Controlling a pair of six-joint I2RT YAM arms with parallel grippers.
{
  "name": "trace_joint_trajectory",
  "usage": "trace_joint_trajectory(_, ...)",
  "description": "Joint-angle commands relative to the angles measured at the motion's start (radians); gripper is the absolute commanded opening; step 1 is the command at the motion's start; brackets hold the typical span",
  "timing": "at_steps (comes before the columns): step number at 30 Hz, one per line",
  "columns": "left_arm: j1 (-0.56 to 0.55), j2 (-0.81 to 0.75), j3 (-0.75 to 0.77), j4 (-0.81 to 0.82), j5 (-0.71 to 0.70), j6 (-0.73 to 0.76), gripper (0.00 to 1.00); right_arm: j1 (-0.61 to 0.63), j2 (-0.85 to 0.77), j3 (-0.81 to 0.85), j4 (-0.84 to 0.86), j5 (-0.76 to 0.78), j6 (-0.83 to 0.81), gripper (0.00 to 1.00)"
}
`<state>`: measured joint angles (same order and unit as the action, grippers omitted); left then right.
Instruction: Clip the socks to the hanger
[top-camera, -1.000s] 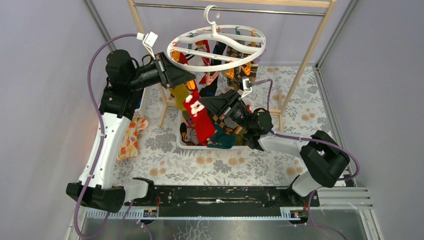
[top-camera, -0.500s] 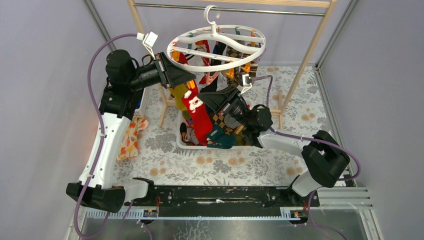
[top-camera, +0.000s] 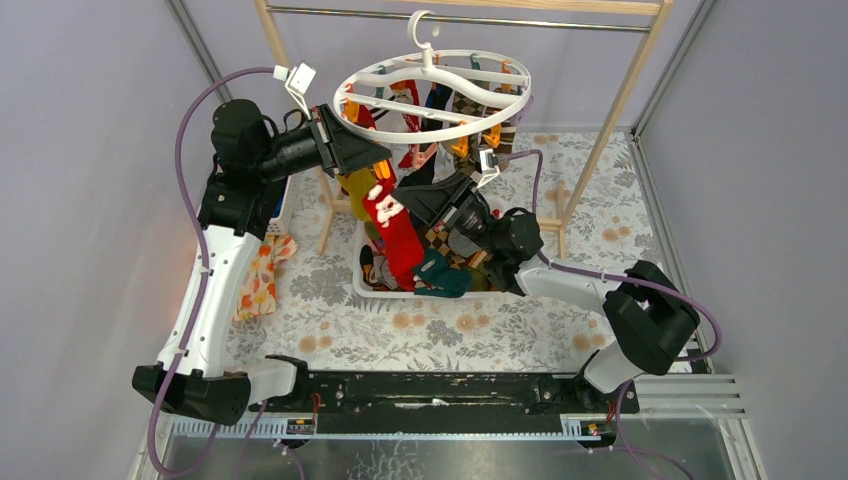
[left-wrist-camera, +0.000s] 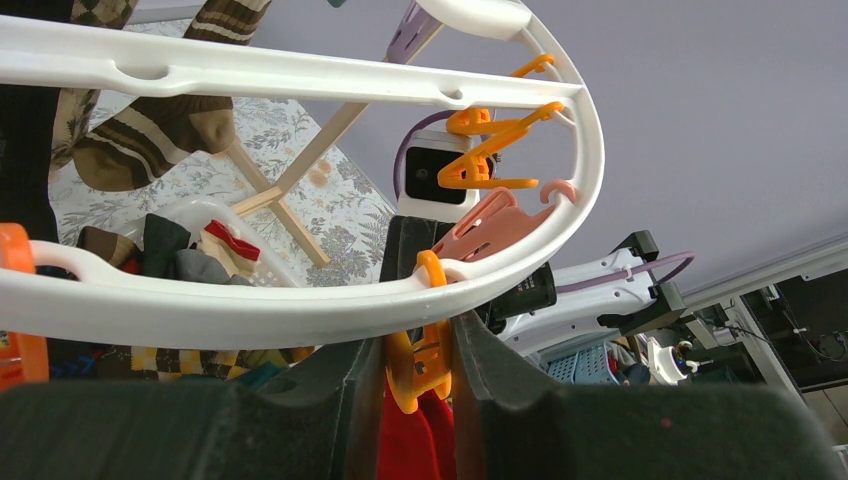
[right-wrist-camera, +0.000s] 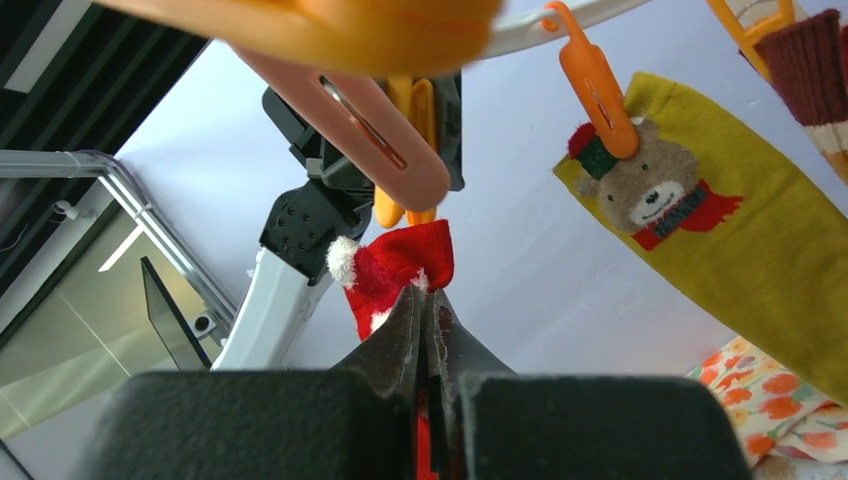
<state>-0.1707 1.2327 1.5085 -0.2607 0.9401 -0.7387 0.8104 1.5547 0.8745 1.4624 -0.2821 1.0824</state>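
**Right claw (right-wrist-camera: 428, 322) raises Santa sock (right-wrist-camera: 392, 268) to orange clip (left-wrist-camera: 418, 372)**

Clamped shut on the sock, it has lifted the cuff just under the clip. The left claw (left-wrist-camera: 418, 345) pinches that clip at the hanger (left-wrist-camera: 300, 312) rim. Clipping looks imminent.

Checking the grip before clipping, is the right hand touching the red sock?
Touching. The right wrist view shows the right hand closed on the red sock, cuff sticking out above it.
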Motion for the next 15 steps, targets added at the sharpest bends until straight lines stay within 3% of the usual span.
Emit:
trace_joint_trajectory(1, -0.004, -0.026, 0.014, 0.048, 0.031, 0.012, 0.0, -0.005, -0.035, 0.003, 0.025, -0.011, -0.029, 0.0)
trace_joint_trajectory(15, -0.004, -0.028, 0.014, 0.046, 0.034, 0.015, 0.0, -0.006, -0.047, 0.024, 0.004, -0.001, -0.045, 0.0)
